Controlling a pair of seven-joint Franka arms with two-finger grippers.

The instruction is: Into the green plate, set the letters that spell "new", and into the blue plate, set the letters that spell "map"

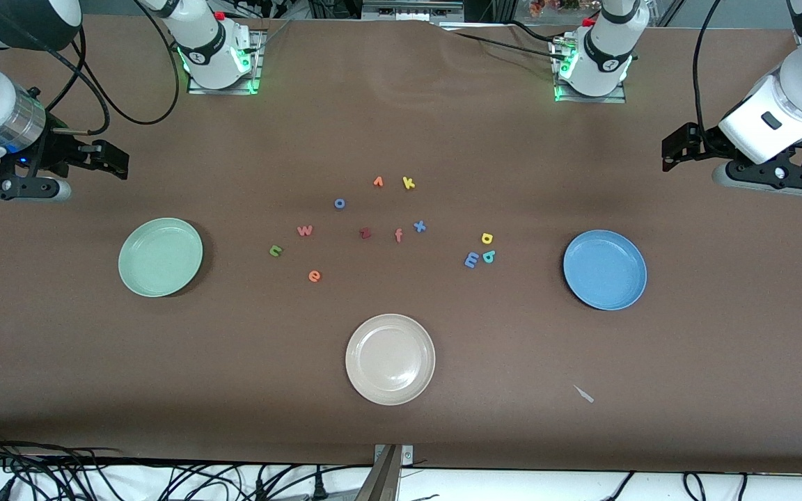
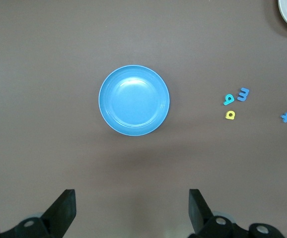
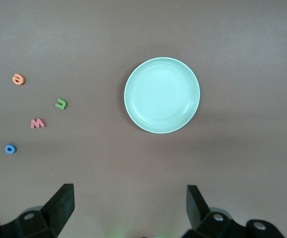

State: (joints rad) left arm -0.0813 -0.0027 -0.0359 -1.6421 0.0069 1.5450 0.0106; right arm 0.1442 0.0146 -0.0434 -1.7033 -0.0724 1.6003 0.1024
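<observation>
Front view shows the six small foam letters of the task lying loose on the brown table, none in a plate yet. The green n (image 1: 275, 250), salmon-red w (image 1: 305, 230) and orange e (image 1: 314, 276) sit in a loose group beside the round pale mint-green plate (image 1: 160, 257), toward the middle of the table from it. The periwinkle-blue m (image 1: 471, 259), teal-green p (image 1: 489, 257) and yellow a (image 1: 487, 239) cluster tightly, well apart from the green plate and near the round medium-blue plate (image 1: 605, 269). Each word seems set by its own plate for a short carry. Distractors lie between the two groups: a dark red z (image 1: 365, 233), salmon f (image 1: 398, 236), blue x (image 1: 420, 226), yellow k (image 1: 409, 183) (plus a blue o (image 1: 340, 203)). A beige-white plate (image 1: 390, 358) lies nearer the camera than the green plate.

Both arms wait, raised and bent. The right gripper (image 3: 128, 208) hangs over the table beside the green plate, fingers spread and empty; the left gripper (image 2: 132, 210) hangs likewise by the blue plate, released and holding nothing.
</observation>
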